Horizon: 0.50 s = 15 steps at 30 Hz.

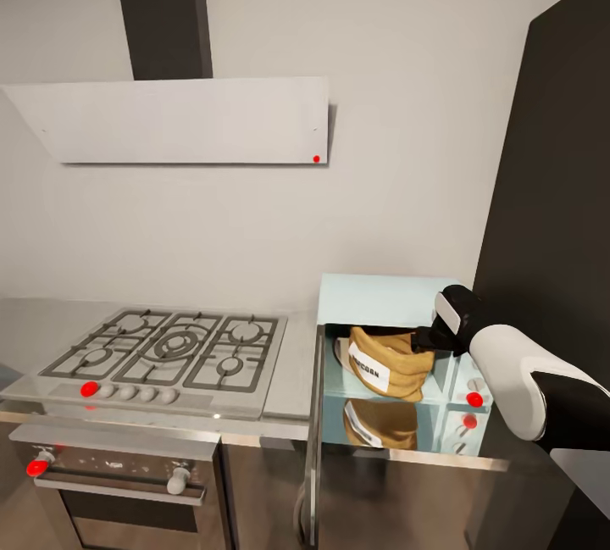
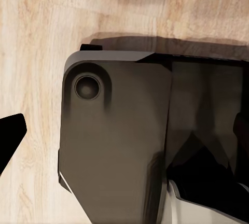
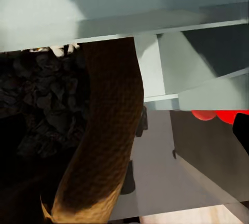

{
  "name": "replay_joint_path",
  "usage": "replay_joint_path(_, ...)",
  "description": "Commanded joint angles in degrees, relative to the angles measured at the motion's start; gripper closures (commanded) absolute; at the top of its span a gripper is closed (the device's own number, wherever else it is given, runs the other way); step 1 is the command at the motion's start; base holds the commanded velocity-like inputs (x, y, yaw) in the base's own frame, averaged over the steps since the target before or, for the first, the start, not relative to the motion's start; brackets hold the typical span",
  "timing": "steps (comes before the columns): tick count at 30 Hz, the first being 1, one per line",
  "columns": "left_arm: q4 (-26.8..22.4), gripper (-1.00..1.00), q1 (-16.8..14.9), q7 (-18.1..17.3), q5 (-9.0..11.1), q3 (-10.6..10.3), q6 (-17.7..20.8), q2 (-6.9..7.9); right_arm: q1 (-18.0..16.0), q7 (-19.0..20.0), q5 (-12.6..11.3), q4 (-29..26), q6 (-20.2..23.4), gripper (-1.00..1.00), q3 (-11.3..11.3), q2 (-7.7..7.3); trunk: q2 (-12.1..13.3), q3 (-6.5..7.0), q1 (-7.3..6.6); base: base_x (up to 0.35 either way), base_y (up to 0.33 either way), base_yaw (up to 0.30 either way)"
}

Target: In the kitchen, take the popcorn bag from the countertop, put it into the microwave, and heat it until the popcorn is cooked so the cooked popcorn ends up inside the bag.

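Note:
The pale mint-blue microwave (image 1: 381, 294) stands on the countertop (image 1: 295, 363) with its door (image 1: 314, 414) swung open to the left. Inside lies the orange-brown popcorn bag (image 1: 385, 363), tilted, white label toward me. My right gripper (image 1: 429, 338) reaches into the cavity at the bag's upper rim. In the right wrist view the rolled rim (image 3: 111, 130) runs between the widely spread fingers, one fingertip (image 3: 241, 130) at the edge, and dark speckled popcorn (image 3: 41, 94) shows in the bag's mouth. My left gripper (image 2: 127, 130) hangs open over the wood floor (image 2: 41, 37).
A gas hob (image 1: 169, 347) with black grates sits left of the microwave, above a steel oven (image 1: 119, 482). A white hood (image 1: 169, 119) hangs over it. A tall dark cabinet (image 1: 551, 194) walls in the right side. Red-marked knobs (image 1: 474, 399) are beside my right forearm.

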Motion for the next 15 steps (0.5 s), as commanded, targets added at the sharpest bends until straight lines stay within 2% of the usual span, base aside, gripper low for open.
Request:
replay_joint_path(1,-0.02,-1.00,0.00,0.06,0.07,0.43,0.02,-0.03,-0.01,-0.32,-0.03,-0.05,0.15,-1.00,-0.43,0.04,-0.02,0.07,0.02,0.000,0.000,0.000)
replay_joint_path(15,-0.02,-1.00,0.00,0.06,0.07,0.44,0.02,-0.03,0.00,-0.24,-0.12,-0.25,0.15,-1.00,-0.67,0.04,-0.02,1.38,0.02,0.000,0.000,0.000)
